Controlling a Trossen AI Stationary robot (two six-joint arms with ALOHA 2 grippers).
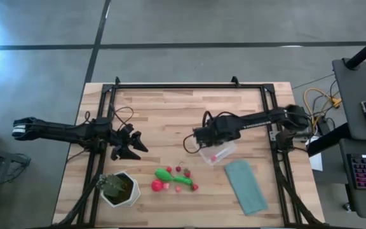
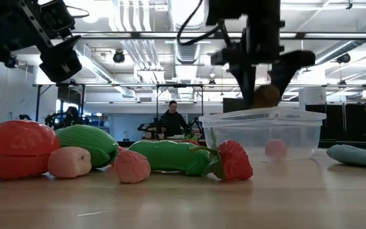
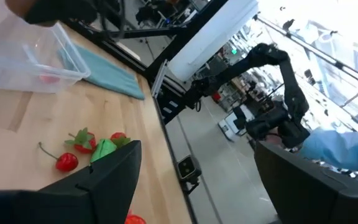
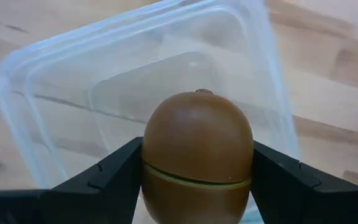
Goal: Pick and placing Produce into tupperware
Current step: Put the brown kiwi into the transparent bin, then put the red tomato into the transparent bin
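Note:
My right gripper point(image 1: 202, 141) is shut on the brown oval point(image 4: 197, 149) and hangs just above the clear tupperware point(image 1: 220, 152), which stands on the table. In the low view the oval point(image 2: 267, 95) sits over the tupperware's rim point(image 2: 262, 116). A small pink piece point(image 2: 275, 148) lies inside. The other produce point(image 1: 172, 179), green, red and pink pieces and small berries, lies on the table near the front. My left gripper point(image 1: 132, 145) is open and empty above the table's left part, to the far left of the produce. My right gripper pinches the brown oval's two opposite sides point(image 4: 146, 163) between its two fingers point(image 4: 107, 180). The fingers point down from above. The oval is lifted clear, upright, over the open tupperware point(image 4: 148, 93).
A green plant in a white pot point(image 1: 120, 189) stands at the front left. A flat teal rectangle point(image 1: 245, 186) lies at the front right, beside the tupperware. Black frame rails point(image 1: 100, 159) run along the table's left, right and far sides. A person point(image 2: 172, 119) stands in the room behind.

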